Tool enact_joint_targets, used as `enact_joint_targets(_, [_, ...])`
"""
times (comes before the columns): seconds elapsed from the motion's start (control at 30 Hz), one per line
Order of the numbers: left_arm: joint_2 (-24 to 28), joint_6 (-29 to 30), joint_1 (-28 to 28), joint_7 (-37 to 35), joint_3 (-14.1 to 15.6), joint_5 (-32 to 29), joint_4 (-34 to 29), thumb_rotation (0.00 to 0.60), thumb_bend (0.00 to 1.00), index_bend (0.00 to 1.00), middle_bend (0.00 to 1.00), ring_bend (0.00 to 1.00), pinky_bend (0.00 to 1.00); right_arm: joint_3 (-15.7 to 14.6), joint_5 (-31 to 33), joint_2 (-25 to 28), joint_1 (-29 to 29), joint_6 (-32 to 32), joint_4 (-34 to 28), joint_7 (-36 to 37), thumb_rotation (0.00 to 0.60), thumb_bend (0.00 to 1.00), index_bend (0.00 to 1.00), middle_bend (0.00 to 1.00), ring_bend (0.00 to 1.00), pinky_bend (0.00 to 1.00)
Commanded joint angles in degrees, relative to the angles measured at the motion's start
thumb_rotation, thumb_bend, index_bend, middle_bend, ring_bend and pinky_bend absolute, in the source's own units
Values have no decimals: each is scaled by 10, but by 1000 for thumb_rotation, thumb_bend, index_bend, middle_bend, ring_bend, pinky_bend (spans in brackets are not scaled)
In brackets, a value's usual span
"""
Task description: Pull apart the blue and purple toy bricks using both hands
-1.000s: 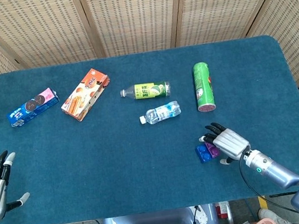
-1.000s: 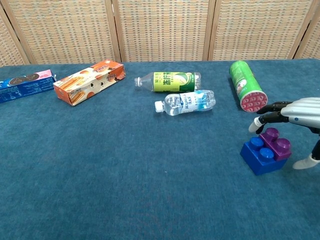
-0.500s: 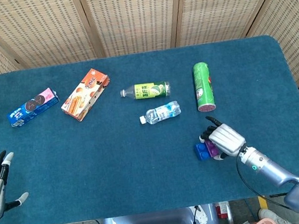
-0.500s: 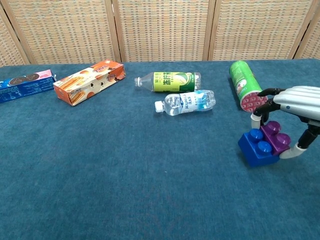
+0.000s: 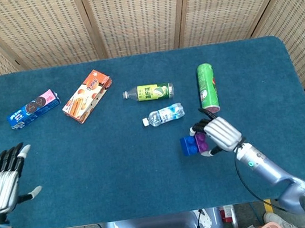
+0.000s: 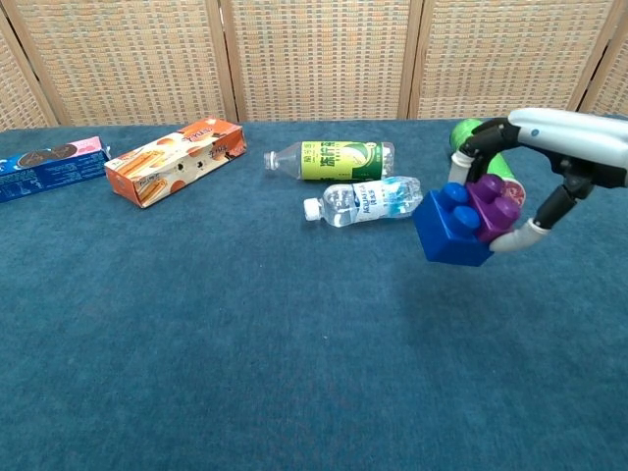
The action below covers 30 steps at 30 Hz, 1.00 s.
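Observation:
A blue brick with a purple brick stuck on top hangs above the table in my right hand, which grips the purple part between fingers and thumb. In the head view the joined blue brick and purple brick sit at my right hand, right of centre. My left hand hovers over the table's front left corner, fingers spread and holding nothing. It does not show in the chest view.
A green chip can lies behind my right hand. A clear water bottle and a green-labelled bottle lie mid-table. An orange biscuit box and a blue cookie pack lie at the far left.
My right hand closed on the purple brick, lifted the joined bricks off the table and carried them left. My left hand moved slightly inward over the table's corner.

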Motion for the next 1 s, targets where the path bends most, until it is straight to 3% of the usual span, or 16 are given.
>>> enact_joint_targets(0.03, [-24,-63,-66,-29,-39,2,17,600,0,0,0,0,0,48,75,-11,30,-50,-41,-5,600,157,552,544,360,9])
enact_joint_targets(0.2, [-72,-142,-140,-62,-74,-26,39,600,0,0,0,0,0,99,182,-47,61,-97,-61,-41,600,157,558,549,360,9])
enact_joint_targets(0.6, [-171,-269,-265,-82,-129,-125,76,600,0,0,0,0,0,156,385,-121,110,-114,-84,-141,600,169,567,558,360,9])
enact_joint_targets(1.0, [-238,-305,-333,-85,-153,-225,113,600,0,0,66,0,0,181,465,-139,123,-106,-112,-141,600,169,571,562,360,9])
